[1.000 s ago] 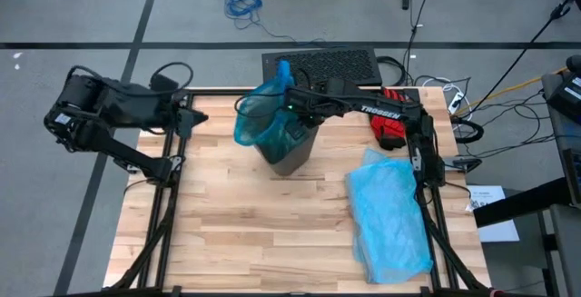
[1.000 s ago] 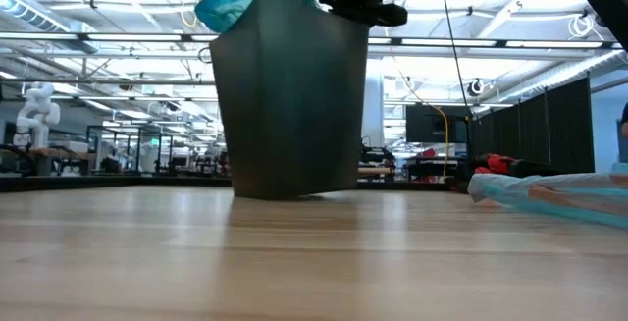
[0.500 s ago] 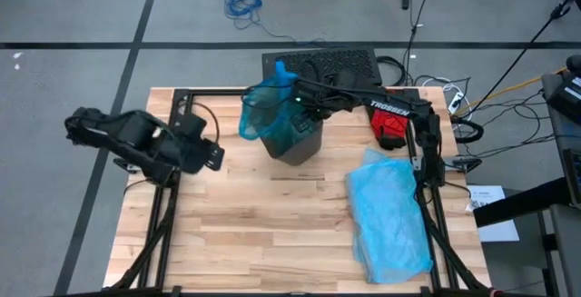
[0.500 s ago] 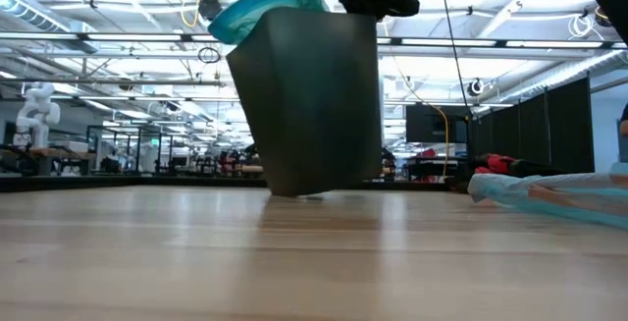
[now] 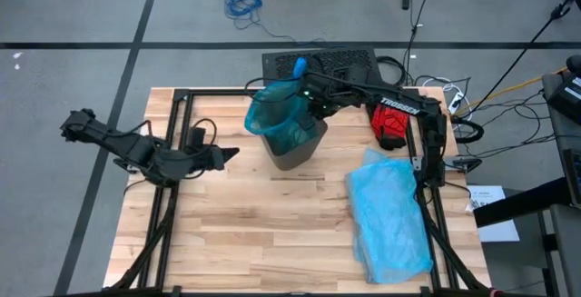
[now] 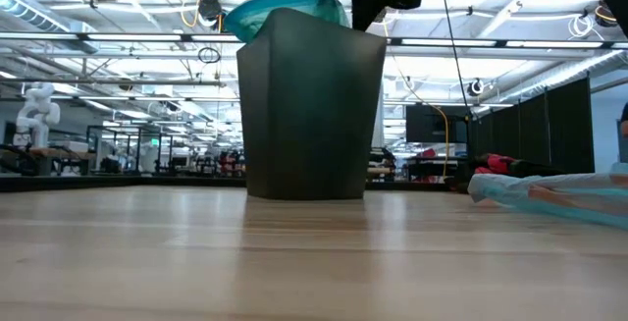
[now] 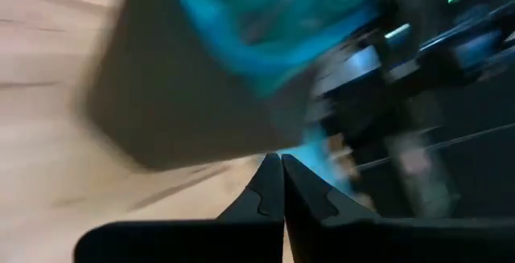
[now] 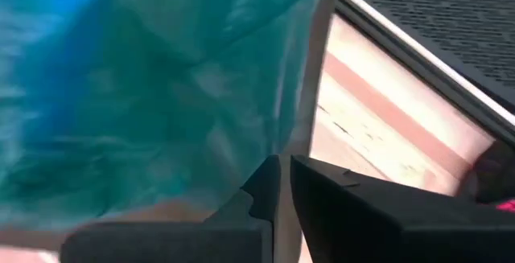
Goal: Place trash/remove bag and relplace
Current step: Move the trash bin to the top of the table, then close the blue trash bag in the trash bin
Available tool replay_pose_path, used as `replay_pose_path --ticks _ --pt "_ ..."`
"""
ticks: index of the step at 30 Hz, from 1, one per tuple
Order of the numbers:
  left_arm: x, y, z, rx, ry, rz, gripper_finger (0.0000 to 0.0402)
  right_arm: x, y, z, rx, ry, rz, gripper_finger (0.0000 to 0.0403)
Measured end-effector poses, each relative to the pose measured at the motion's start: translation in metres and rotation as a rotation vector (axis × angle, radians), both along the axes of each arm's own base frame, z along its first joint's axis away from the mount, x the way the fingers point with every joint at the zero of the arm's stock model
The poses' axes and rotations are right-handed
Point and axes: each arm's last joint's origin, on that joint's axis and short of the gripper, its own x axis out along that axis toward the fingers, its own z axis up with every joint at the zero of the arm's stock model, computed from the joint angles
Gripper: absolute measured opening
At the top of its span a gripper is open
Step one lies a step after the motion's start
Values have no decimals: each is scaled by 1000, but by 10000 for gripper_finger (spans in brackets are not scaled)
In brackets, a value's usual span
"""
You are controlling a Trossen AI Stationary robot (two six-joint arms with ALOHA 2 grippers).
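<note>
Bin (image 5: pixel 292 147) now stands level on the counter (image 5: pixel 263 233) with the bag (image 5: pixel 280 115) inside, right end effector (image 5: pixel 320 108) nearly closed at its rim, grip uncertain, while the left end effector (image 5: pixel 231 154), closed and empty, has swung in beside it.

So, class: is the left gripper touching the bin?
Apart. The high view shows the left gripper with bare table between its shut fingers and the bin.
</note>
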Motion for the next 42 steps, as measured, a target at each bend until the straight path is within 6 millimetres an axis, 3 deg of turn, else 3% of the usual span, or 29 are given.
replay_pose_path --ticks 4,11,18,25,29,35,42 --pt "3 2 -22 -40 -120 13 1 -8 6 11 -16 -27 30 17" --pt "1 16 -76 -225 -119 219 0 -35 21 51 -74 -203 69 2" --pt "9 34 -75 -163 -239 337 0 -54 50 97 -122 -504 270 1" --pt "15 57 -75 -88 -196 381 0 -38 73 134 -60 -943 604 0" --pt "23 68 -68 -44 -241 336 0 -21 72 130 -66 -989 604 0" --pt "41 83 -56 40 -379 219 0 8 58 100 34 -879 503 0" --pt "49 90 -43 77 -553 111 0 19 44 75 99 -740 419 0"
